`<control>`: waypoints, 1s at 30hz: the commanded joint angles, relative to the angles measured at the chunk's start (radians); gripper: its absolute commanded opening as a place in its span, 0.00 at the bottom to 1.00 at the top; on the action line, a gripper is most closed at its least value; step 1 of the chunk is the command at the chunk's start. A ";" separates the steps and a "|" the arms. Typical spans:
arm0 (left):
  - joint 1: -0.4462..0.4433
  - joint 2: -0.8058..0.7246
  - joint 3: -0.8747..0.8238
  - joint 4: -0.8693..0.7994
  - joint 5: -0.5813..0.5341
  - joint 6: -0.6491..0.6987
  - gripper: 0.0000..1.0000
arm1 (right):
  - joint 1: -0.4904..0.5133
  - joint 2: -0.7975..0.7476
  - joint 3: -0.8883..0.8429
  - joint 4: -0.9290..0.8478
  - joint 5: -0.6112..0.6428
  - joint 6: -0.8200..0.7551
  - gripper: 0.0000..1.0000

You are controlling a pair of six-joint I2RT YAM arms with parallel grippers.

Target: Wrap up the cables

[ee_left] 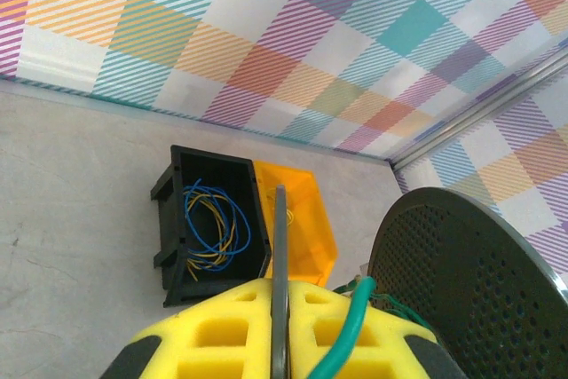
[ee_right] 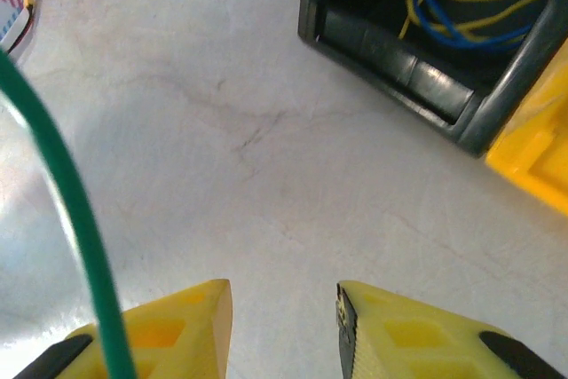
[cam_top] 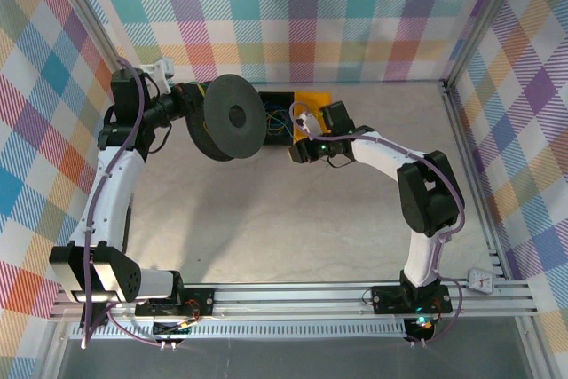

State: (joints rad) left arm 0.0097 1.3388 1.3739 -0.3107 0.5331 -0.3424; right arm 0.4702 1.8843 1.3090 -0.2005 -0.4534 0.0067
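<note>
My left gripper [ee_left: 279, 288] is shut on a thin grey edge of the black spool [cam_top: 234, 118], holding it up off the table; its perforated face [ee_left: 470, 281] shows to the right. A green cable [ee_left: 355, 330] runs across the left gripper's right finger toward the spool. More cables [ee_left: 213, 224], blue and yellow loops, lie in the black bin [ee_left: 177, 179]. My right gripper [ee_right: 284, 295] is open over bare table with nothing between its fingers. The green cable [ee_right: 71, 210] passes by its left finger. This gripper [cam_top: 298, 150] hovers just right of the spool.
An orange bin [cam_top: 312, 102] stands against the black bin [cam_top: 277, 95] at the back middle of the table. In the right wrist view the black bin [ee_right: 390, 51] and its cables [ee_right: 470, 6] lie ahead to the right. Checkered walls and metal rails [cam_top: 470, 157] enclose the table.
</note>
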 commanded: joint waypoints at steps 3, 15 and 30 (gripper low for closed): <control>0.022 -0.031 0.090 0.096 -0.005 -0.010 0.00 | -0.039 -0.009 -0.088 0.003 -0.035 -0.001 0.39; 0.022 -0.023 0.120 0.091 -0.005 -0.015 0.00 | -0.064 -0.017 -0.182 0.073 -0.084 0.022 0.21; -0.009 -0.026 0.159 -0.137 -0.046 0.178 0.00 | -0.176 -0.142 -0.187 0.089 -0.157 0.112 0.46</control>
State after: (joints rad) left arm 0.0143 1.3415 1.4918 -0.4057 0.5121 -0.2508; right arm 0.3458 1.8267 1.1244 -0.1421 -0.5484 0.0654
